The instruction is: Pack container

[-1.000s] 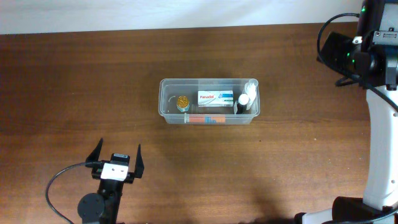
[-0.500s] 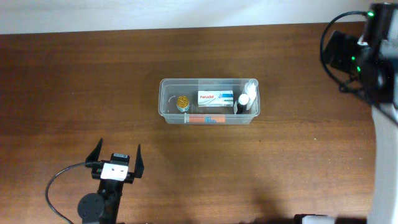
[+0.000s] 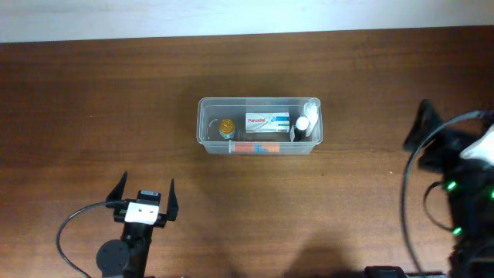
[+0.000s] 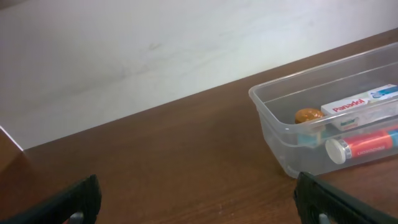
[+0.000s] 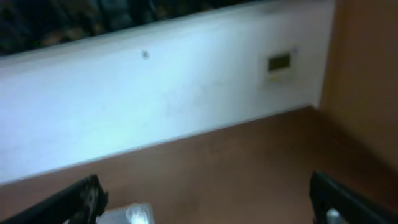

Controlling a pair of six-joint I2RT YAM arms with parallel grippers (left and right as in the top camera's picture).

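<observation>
- The container (image 3: 202, 123) sits mid-table, ahead and to the right of the left gripper (image 3: 147, 185), well apart from it.
- The left gripper and right gripper (image 5: 205, 186) both gape wide and hold nothing.
- The wood of the table (image 3: 93, 100) shows on all sides of the container.

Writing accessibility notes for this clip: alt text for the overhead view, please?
A clear container on a table holds a white box, bottles and an orange tube. The open left gripper sits at lower left, the right arm at the right edge, both away from it.

Container (image 3: 201, 127) at table (image 3: 93, 100) centre, box (image 3: 268, 121), tube (image 3: 255, 147) and bottles (image 3: 302, 125) inside, left pincer (image 3: 147, 186) front-left.
</observation>
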